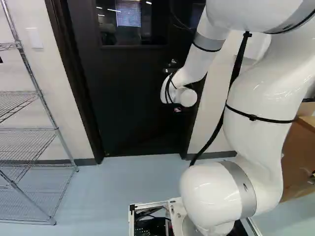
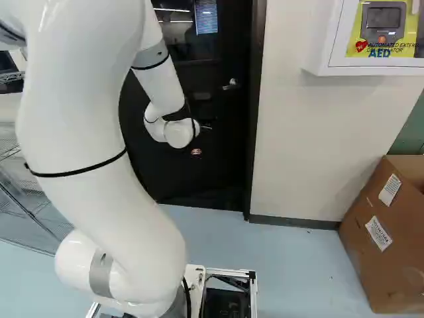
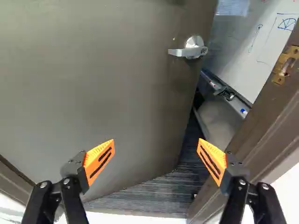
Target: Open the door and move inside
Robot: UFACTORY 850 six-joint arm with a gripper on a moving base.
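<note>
Gripper [image 2: 202, 139] wide, nothing between its fingers. Door [image 3: 126, 84] ajar ahead of it, lever [image 3: 187, 51] on its free edge. Pale blue floor [image 1: 133, 177] this side, dark ribbed floor [image 3: 149, 193] past the sill. Rack [image 1: 56, 129] stands left of the door, carton [image 2: 384, 232] right, by the wall [image 2: 305, 146]. Only the wrist view has the whiteboard [image 3: 261, 42] through the gap; only the right base view has the AED cabinet [image 2: 324, 59]'s front; only the left has the wall switch [image 1: 34, 38].
</note>
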